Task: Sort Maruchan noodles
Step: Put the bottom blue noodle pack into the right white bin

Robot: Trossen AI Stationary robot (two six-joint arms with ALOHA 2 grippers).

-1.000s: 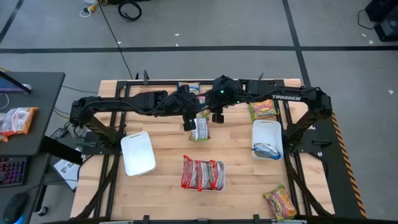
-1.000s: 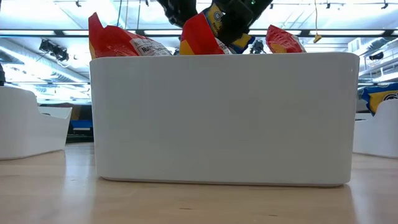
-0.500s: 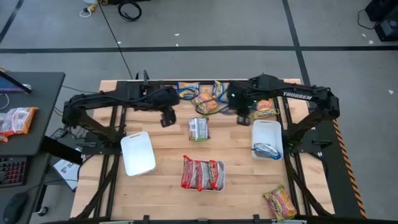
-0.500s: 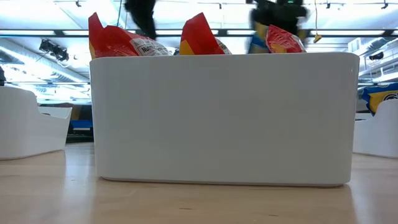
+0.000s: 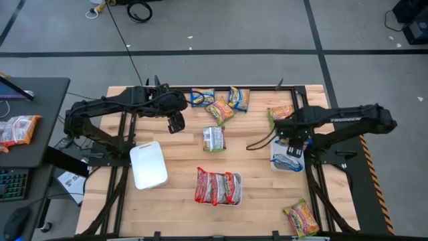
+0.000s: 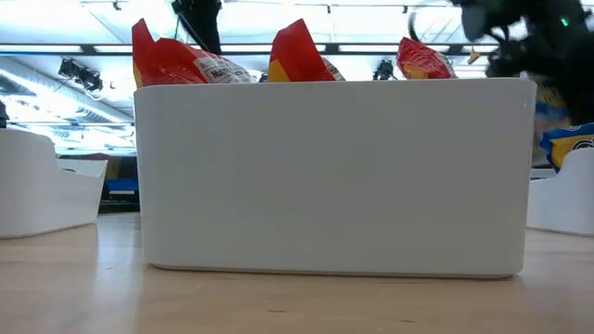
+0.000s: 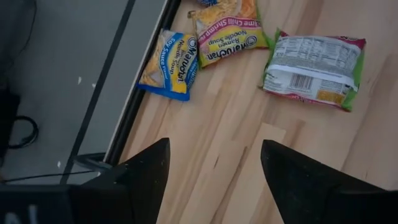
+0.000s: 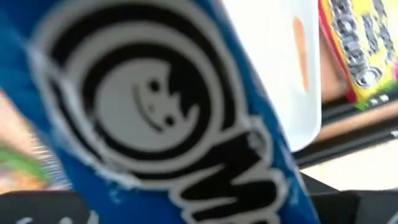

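Jaws clamped on a blue packet (image 8: pixel 155 118), the right gripper (image 5: pixel 292 142) has swung over the right tray (image 5: pixel 286 136), while the left gripper (image 5: pixel 175 125), jaws apart, waits

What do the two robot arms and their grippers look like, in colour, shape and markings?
Both arms are black, built of slim jointed segments. The right arm carries white TROSSEN lettering on its long link, and a black cable loops out beside the right gripper. The left gripper has two dark, flat, tapering fingers. The left arm shows no readable marking.
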